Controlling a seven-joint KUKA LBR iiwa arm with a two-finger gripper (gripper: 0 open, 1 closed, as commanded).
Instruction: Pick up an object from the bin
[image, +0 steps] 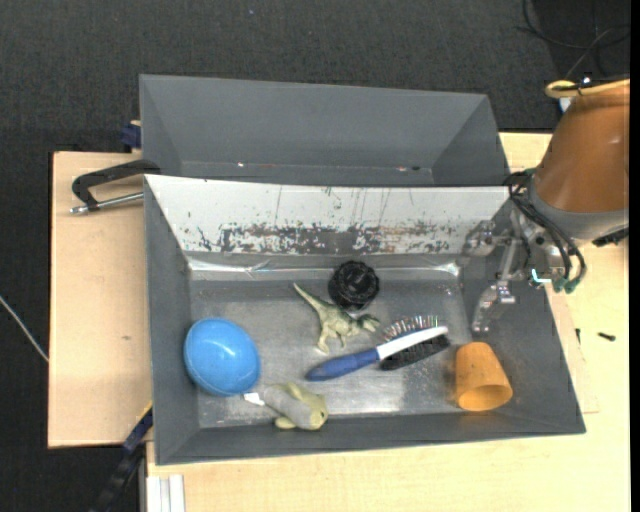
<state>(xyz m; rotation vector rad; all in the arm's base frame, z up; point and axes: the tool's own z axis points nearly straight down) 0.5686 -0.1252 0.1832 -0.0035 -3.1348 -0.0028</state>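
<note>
Closest to the camera, at the lower edge of the bin (168, 330) floor, lies a small pale yellowish soft toy (297, 406). Just up and left of it sits a blue ball (220, 356), near the left wall. In the middle of the floor I see a small beige dinosaur figure (338, 318), and above it in the frame a black round part (354, 283), close to the back wall. A brush (380, 354) with a blue handle and a white head with dark bristles lies slanted from the centre toward the right, its head pointing to the right. An orange cup (480, 377) lies on its side in the lower right corner of the floor, just right of the brush head. The hand (490, 305) hangs at the right side of the bin, close to the right wall, above the orange cup in the frame and apart from it. If the hand is wide or narrow I cannot tell. The arm's orange cover (590, 150) is at the upper right of the frame.
</note>
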